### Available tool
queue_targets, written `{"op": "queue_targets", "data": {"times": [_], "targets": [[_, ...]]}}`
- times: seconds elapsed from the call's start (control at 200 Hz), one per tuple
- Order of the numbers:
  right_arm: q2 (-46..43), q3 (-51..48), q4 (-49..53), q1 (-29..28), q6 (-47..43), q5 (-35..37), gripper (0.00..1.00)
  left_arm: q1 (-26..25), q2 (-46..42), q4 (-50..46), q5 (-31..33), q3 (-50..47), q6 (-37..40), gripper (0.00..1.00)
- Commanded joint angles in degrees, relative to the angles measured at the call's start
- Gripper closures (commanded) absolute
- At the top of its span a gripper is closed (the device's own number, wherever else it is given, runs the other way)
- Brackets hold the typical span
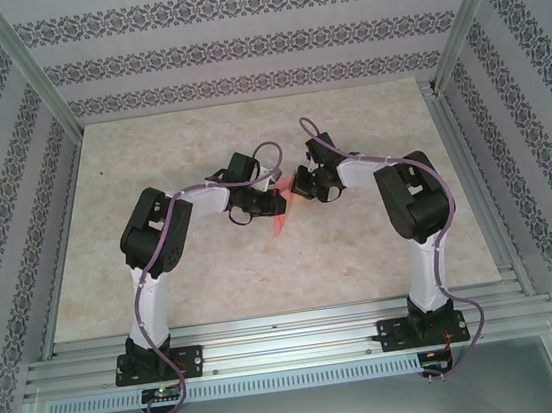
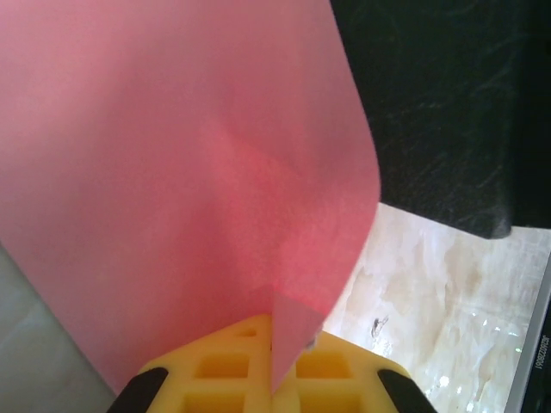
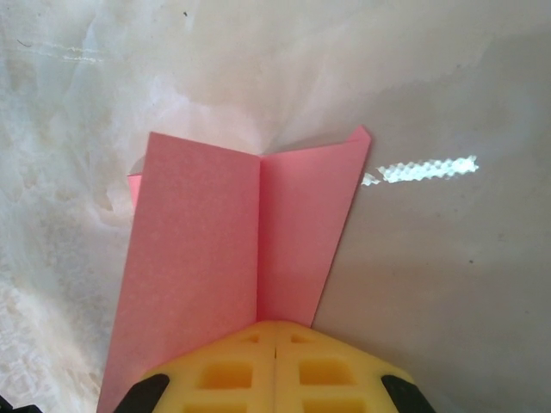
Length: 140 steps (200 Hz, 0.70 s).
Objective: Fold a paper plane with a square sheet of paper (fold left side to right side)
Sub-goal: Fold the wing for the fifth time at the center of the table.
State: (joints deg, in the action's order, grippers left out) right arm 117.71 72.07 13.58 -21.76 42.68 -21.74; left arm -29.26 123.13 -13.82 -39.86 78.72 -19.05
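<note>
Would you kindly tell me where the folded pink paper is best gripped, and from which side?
Grip the folded pink paper at the end of its centre crease, coming in along the crease from that edge, as the right tool does. Both flaps meet there, so one pinch probably catches both layers; the thin flaps would likely bend.

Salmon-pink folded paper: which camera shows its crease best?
Right wrist: the salmon-pink folded paper shows two panels and a sharp centre crease. Left wrist sees it too close, a curving pink surface. Top external catches a small sliver.
</note>
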Motion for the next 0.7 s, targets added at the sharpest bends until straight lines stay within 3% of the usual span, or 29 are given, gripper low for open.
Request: {"op": "queue_targets", "data": {"times": [0.0, 0.165, 0.335, 0.694], "targets": [[4.3, -0.9, 5.7, -1.2, -1.5, 1.9, 0.99, 0.9, 0.2, -1.7, -0.5, 2.1, 2.7, 0.94], [4.4, -0.6, 6.0, -1.3, -1.7, 1.9, 0.99, 1.1, -1.1, -2.8, 0.5, 2.4, 3.1, 0.90], [4.4, -0.7, 6.0, -1.3, -1.8, 1.8, 0.99, 1.2, -3.5, -4.3, 1.4, 2.5, 3.8, 0.79], [4.5, -0.5, 6.1, -1.4, -1.8, 1.6, 0.99, 1.3, -6.3, -4.4, 1.0, 2.6, 3.5, 0.71]]}}
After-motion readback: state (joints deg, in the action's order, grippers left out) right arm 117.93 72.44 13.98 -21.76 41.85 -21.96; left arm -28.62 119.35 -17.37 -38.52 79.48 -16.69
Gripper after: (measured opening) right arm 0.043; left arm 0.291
